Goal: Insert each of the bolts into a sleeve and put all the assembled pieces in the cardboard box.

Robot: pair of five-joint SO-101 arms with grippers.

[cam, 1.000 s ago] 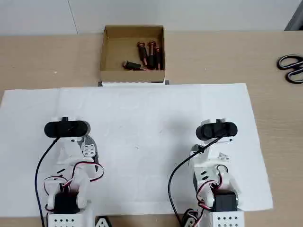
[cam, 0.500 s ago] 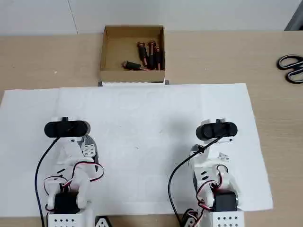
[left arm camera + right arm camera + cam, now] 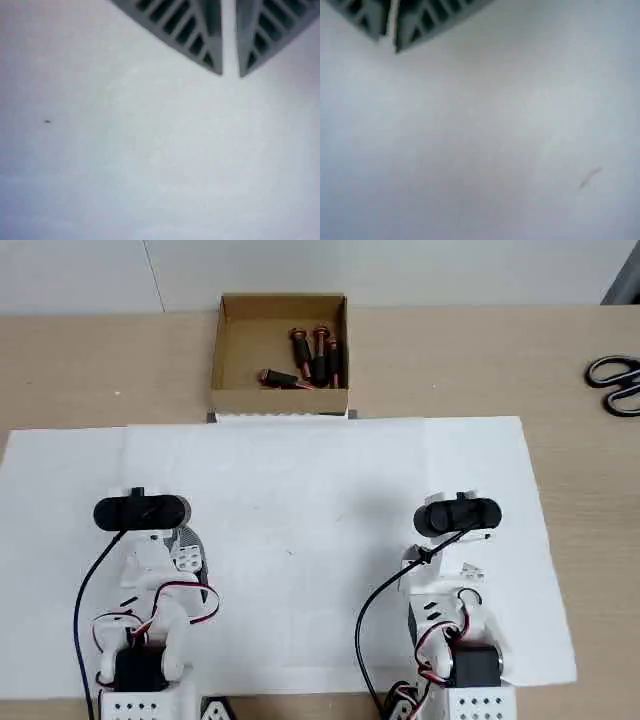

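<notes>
The bolts (image 3: 318, 355) lie in the cardboard box (image 3: 228, 352). The left hand (image 3: 231, 75) and right hand (image 3: 388, 43) are narrow, holding nothing, over white paper (image 3: 300, 490).

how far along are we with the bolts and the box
Done: several assembled pieces lie in the cardboard box.
In hand: nothing. The left claw and the right claw are both shut on nothing, over the white paper.
Left: every bolt and sleeve I can see is in the box, so the job looks finished.
</notes>
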